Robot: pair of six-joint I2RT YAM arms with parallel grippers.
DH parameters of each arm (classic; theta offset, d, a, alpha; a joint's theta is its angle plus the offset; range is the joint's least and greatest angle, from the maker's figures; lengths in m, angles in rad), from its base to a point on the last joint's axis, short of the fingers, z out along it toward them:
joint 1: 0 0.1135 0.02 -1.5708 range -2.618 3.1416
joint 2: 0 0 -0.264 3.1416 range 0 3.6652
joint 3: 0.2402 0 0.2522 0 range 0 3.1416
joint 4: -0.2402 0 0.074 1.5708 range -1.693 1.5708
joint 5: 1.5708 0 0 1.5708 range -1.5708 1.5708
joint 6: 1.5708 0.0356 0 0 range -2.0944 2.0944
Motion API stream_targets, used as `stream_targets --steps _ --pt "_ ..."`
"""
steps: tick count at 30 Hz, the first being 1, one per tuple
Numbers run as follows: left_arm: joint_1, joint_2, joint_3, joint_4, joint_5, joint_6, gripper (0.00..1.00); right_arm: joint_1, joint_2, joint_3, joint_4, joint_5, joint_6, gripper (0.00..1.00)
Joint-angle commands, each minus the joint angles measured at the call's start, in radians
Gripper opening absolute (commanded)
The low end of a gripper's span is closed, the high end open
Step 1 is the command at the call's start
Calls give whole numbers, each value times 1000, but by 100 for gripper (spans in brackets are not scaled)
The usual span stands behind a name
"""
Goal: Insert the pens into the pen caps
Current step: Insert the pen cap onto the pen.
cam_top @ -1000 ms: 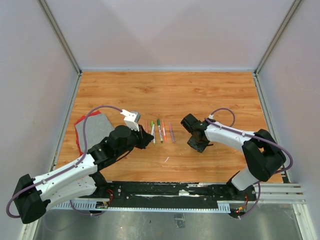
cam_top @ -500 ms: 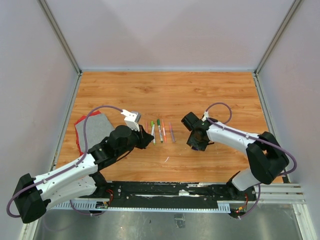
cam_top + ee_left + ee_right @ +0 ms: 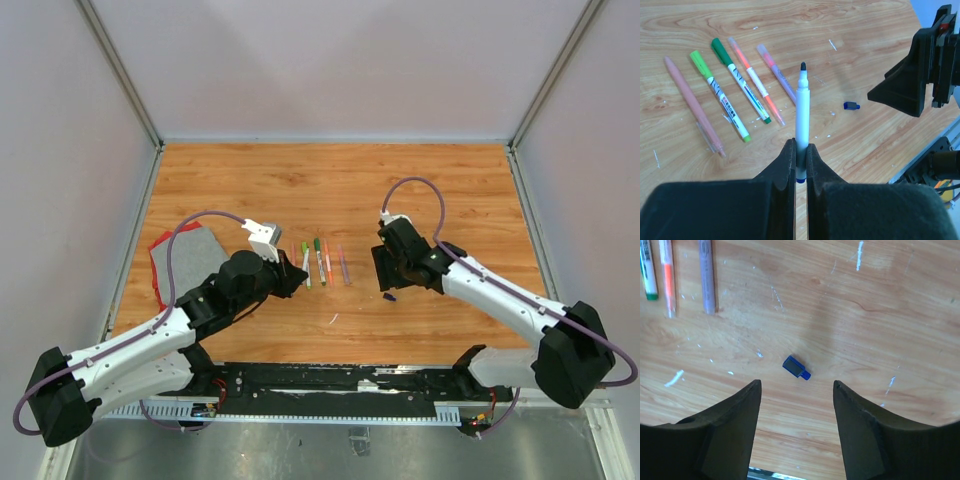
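Observation:
My left gripper (image 3: 800, 150) is shut on a white pen (image 3: 801, 112) whose uncapped black tip points away from me and whose blue end sits between the jaws. It hovers by the row of pens (image 3: 320, 262) on the table; among them are a pink pen (image 3: 692, 102) and a green pen (image 3: 732, 85). A small blue pen cap (image 3: 796, 367) lies alone on the wood. My right gripper (image 3: 796, 385) hangs open just above it, touching nothing. From above, the pen cap (image 3: 390, 296) shows just below the right gripper (image 3: 388, 270).
A grey pad with a red edge (image 3: 185, 255) lies at the left of the table. A small white scrap (image 3: 333, 319) sits near the front. Purple, orange and green pens (image 3: 706, 275) lie to the upper left in the right wrist view.
The right gripper has opened and risen slightly, and the blue pen cap now lies uncovered on the table. The left arm holds still with its pen.

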Motion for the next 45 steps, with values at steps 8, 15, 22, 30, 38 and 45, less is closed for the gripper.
stream_targets --steps 8,15,22,30,38,45 --pt "6 -8 -5 35 -2 -3 1 -8 103 74 -70 -122 -374 60" --pt "6 -8 -5 34 0 -4 1 -24 213 121 -90 -230 -439 58" --pt "6 -10 0 25 -1 0 0 -39 293 157 -99 -281 -474 56" --pt "6 -12 4 15 -6 4 0 -47 375 183 -125 -254 -497 53" --pt "6 -3 12 10 -2 10 1 -87 422 183 -137 -285 -526 49" --pt "6 4 14 14 0 10 1 -90 446 181 -148 -295 -536 42"
